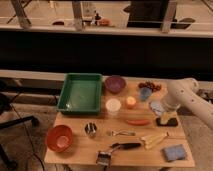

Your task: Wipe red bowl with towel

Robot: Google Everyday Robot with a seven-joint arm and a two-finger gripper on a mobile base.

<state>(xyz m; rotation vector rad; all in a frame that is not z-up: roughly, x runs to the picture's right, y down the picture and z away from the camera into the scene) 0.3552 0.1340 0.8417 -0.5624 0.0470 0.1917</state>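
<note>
Red bowl: sits upright at the front left corner of the counter, paler inside bottom facing up, nothing in it or touching it.

Counter: a wooden top carrying all the items.

Arm: white, comes in from the right edge and bends down over the right side of the counter.

Green tray: back left, the biggest item on the counter, well behind the red bowl.

Purple bowl: just right of the tray's back corner.

Blue pad: front right corner, lying flat.

Tool: points down over the right side of the counter, well apart from the red bowl. I read its fingers as spread wide, and I see nothing held between them (a dark shape at its tip I cannot tell apart from the tool itself).

Towel: pale crumpled cloth lying just left of the arm and tool, on the far side of the counter from the red bowl. I cannot tell whether it touches the tool.

White cup: near the centre, beside the tray's front right corner.

Blue cup: behind the towel.

Orange cup: between the white cup and the blue cup.

Metal cup: right of the red bowl.

Fork: lying flat, right of the metal cup.
</note>
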